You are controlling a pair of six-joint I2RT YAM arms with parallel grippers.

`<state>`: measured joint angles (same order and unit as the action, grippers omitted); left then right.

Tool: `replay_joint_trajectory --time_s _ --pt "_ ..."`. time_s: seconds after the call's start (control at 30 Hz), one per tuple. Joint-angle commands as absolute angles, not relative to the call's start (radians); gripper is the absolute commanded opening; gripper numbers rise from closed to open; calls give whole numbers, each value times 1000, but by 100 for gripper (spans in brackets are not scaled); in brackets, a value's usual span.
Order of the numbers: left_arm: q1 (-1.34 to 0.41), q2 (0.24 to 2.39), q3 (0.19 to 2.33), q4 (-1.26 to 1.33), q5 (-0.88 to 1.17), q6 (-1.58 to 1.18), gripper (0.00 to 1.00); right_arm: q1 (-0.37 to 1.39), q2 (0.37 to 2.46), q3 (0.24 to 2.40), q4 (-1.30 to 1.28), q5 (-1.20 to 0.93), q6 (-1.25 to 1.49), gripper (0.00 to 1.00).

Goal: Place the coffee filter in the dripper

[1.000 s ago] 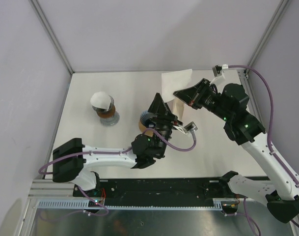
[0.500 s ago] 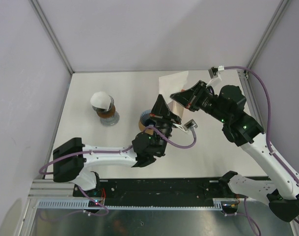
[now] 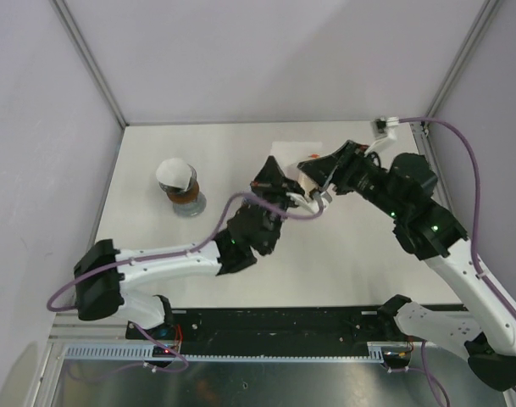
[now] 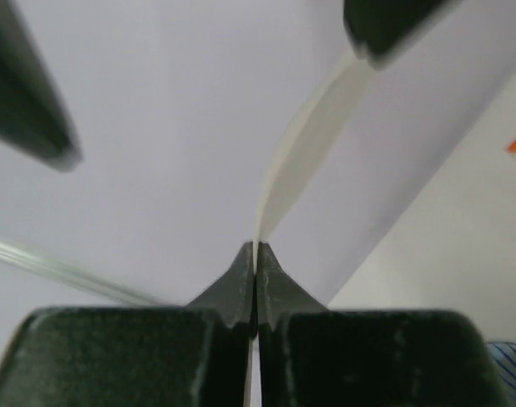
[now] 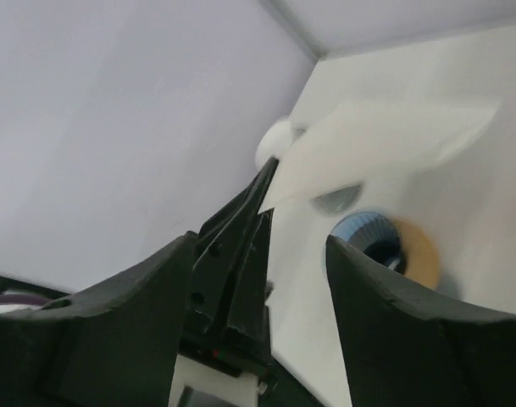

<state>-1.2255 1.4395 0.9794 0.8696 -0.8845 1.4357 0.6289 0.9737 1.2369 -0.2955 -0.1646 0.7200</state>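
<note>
Coffee filter (image 5: 385, 144) is pinched at its edge by the pressed-together left fingers (image 4: 241, 280), aloft ahead of the spread, empty right fingers (image 5: 130, 322); carrying step judged in hand, next handing it over to the right gripper.

Pale lilac walls (image 3: 241, 51) enclose a white table (image 3: 147, 161), slim metal corner posts (image 3: 88, 61) at the back, slotted rail (image 3: 266, 353) along the near edge, soft even light

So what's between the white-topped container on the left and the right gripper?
The left gripper, shut on the coffee filter, sits between them; the top view shows it.
</note>
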Motion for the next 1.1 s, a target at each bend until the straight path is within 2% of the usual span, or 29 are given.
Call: replay_joint_trajectory --time_s 0.0,0.07,0.17,0.3,0.5,0.63,0.8,1.07 --pt "-1080 1336 1241 27 -665 706 0 615 876 1241 -366 -125 541 72" --pt "-999 1320 1350 -225 -458 517 0 590 858 1240 -404 -151 479 76" --pt "-935 1297 1443 -396 -211 396 0 528 846 1241 -423 -244 424 84" --pt "-863 1288 1543 -514 95 263 0 483 863 1241 -404 -379 361 91" --pt "-726 1266 1584 -565 423 109 0 473 869 1240 -424 -456 250 95" --pt "-659 1247 1582 -570 587 58 0 472 864 1223 -449 -532 161 95" --pt "-651 1242 1574 -583 737 46 0 472 856 1137 -269 -623 208 91" --pt "-651 1229 1586 -611 923 80 0 472 930 1116 -91 -691 290 84"
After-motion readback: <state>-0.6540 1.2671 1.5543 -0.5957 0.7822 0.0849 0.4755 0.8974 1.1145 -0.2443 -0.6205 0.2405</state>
